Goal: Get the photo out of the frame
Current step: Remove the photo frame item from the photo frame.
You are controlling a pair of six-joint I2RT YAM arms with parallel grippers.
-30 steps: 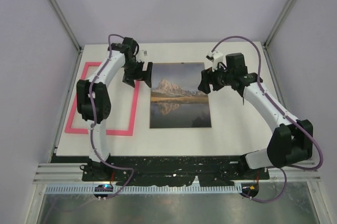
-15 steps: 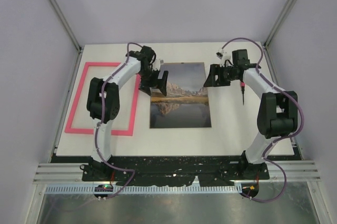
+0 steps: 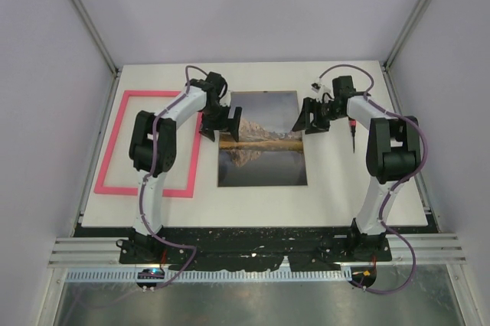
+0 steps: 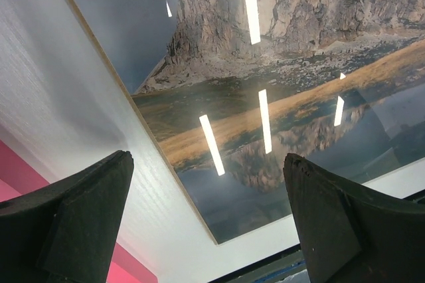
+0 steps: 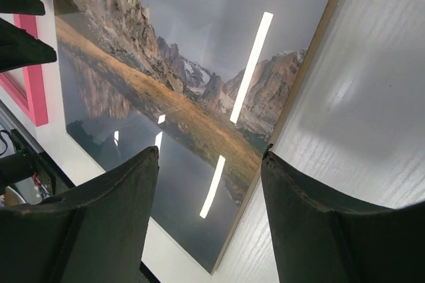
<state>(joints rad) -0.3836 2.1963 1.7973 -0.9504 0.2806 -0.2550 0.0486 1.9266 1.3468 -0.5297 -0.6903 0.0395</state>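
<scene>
The photo (image 3: 260, 138), a mountain mirrored in a lake, lies flat on the white table, apart from the frame. A thin tan edge shows along its side. The pink frame (image 3: 145, 190) lies empty to its left. My left gripper (image 3: 220, 121) is open and straddles the photo's left edge; the left wrist view (image 4: 209, 183) shows the photo (image 4: 279, 64) and a corner of the frame (image 4: 16, 177). My right gripper (image 3: 310, 117) is open and straddles the photo's right edge, also seen in the right wrist view (image 5: 209, 157) with the photo (image 5: 166, 64) and the frame (image 5: 30, 64).
A thin dark stick with a red end (image 3: 353, 136) lies on the table right of the right gripper. Enclosure walls and metal posts ring the table (image 3: 344, 188). A black strip (image 3: 253, 236) runs along the near edge by the arm bases.
Both grippers have closed in on the photo's upper side edges, the left from the frame's side and the right from the right. Both arms moved down. The photo and the frame have not moved.
</scene>
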